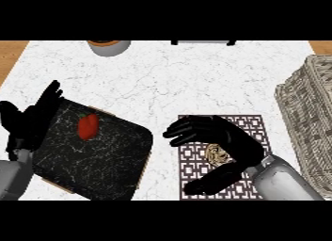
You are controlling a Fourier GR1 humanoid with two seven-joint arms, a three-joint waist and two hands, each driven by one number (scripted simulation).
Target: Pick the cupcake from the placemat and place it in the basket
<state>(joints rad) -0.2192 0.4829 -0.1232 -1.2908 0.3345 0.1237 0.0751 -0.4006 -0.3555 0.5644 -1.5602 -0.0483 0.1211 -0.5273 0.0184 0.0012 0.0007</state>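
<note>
The right hand point(220, 136) arches over the cupcake point(217, 154), fingers spread and bent above it, thumb low at the near side; they bracket it without closing on it (whether any finger touches it I cannot tell). The cupcake sits on the patterned placemat point(248, 123), largely visible between the fingers and thumb. The wicker basket point(314, 122) stands at the right, cut off by the edge. The left hand point(28, 120) rests open, fingers up, beside a dark tray point(106, 160) holding a red item point(88, 127).
</note>
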